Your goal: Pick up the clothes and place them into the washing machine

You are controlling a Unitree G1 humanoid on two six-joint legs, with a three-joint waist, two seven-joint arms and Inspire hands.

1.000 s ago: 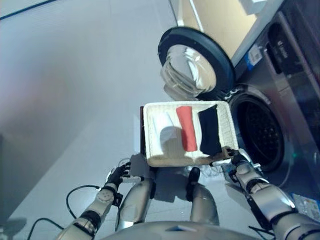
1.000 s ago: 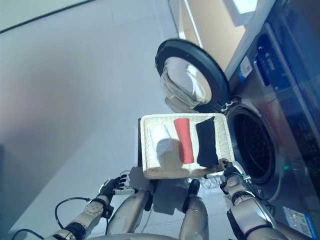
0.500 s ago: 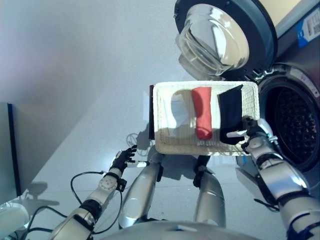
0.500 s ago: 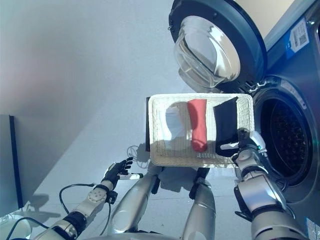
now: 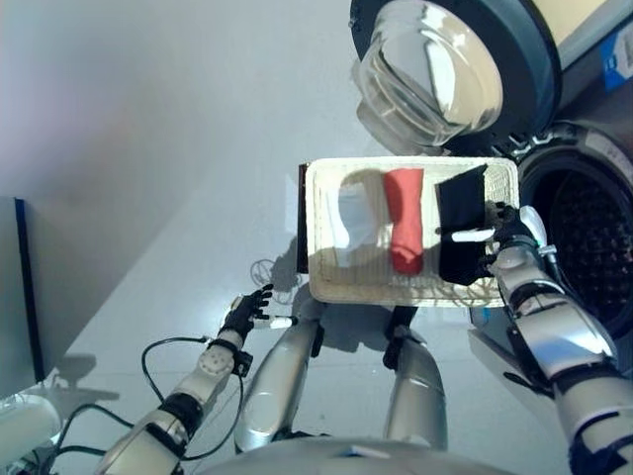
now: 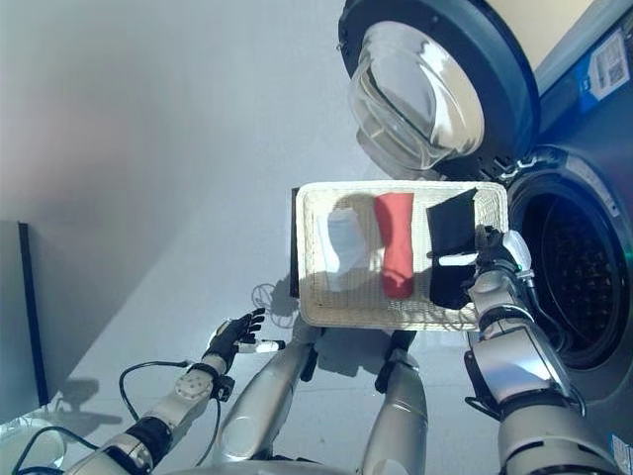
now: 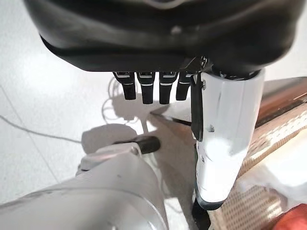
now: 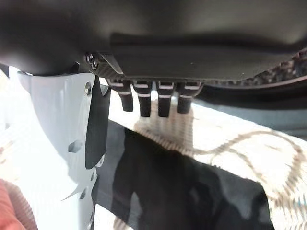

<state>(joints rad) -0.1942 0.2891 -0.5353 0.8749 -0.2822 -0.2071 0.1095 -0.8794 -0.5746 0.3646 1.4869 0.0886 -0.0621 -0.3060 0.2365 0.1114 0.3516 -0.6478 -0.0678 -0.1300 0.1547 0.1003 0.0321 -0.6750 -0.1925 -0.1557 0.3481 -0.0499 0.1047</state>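
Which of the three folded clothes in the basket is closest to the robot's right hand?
The black cloth, at the basket's end nearest the washer drum. The right hand is over it; the red and white ones lie farther away.

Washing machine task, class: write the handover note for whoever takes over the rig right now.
Right hand: open, over the black cloth at the basket's end nearest the washing machine drum; nothing gripped.
Left hand: open, empty, low beside the basket.
In the basket: white cloth, red cloth, black cloth.
Door is open.
Done: nothing loaded.
Left: grasp each cloth and put it in the drum.
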